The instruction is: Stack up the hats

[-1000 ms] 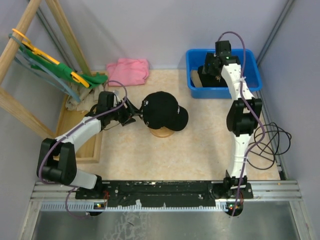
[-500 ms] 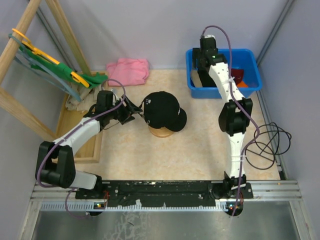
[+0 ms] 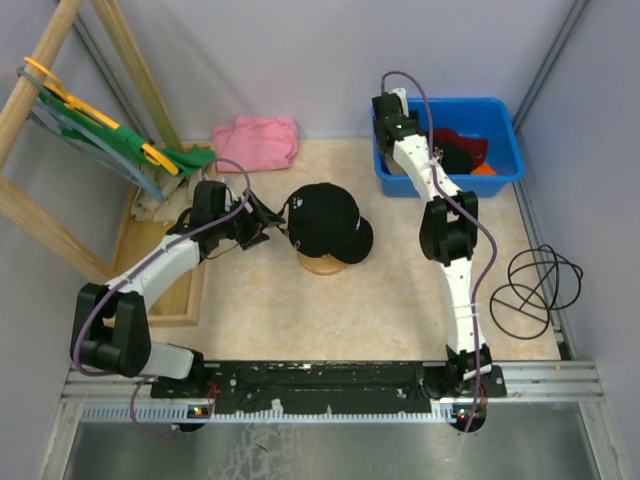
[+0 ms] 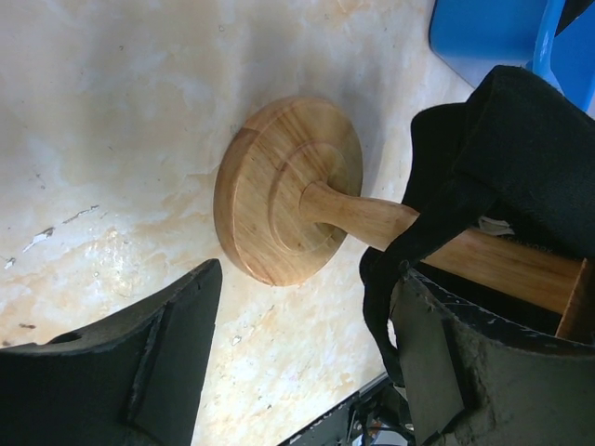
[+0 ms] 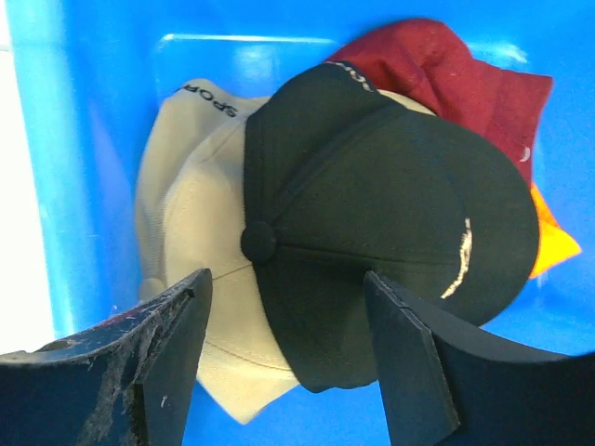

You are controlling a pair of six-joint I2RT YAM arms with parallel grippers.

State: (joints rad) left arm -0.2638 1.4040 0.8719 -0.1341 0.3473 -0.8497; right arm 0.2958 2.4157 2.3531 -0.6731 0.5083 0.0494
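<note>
A black baseball cap [image 3: 325,220] sits on a wooden stand [image 4: 279,186] in the middle of the table. My left gripper [image 3: 266,226] is just left of it, level with the cap. It is open [image 4: 302,279], and the cap's hanging edge [image 4: 521,149] lies against its right finger. The blue bin [image 3: 505,115] holds another black cap [image 5: 390,223] on top of a tan cap [image 5: 191,214], a dark red hat [image 5: 446,74] and an orange hat [image 5: 553,242]. My right gripper [image 5: 288,279] hovers open above the bin's black cap, holding nothing.
A pink folded cloth [image 3: 256,141] lies at the back. A green garment on a yellow hanger [image 3: 120,135] hangs on the wooden rack at left, above a wooden tray [image 3: 165,290]. A black cable coil [image 3: 535,285] lies at right.
The right arm has swung left toward the bin's back left corner, uncovering the hats inside. The left gripper stays beside the cap on the stand, its jaws slightly wider.
</note>
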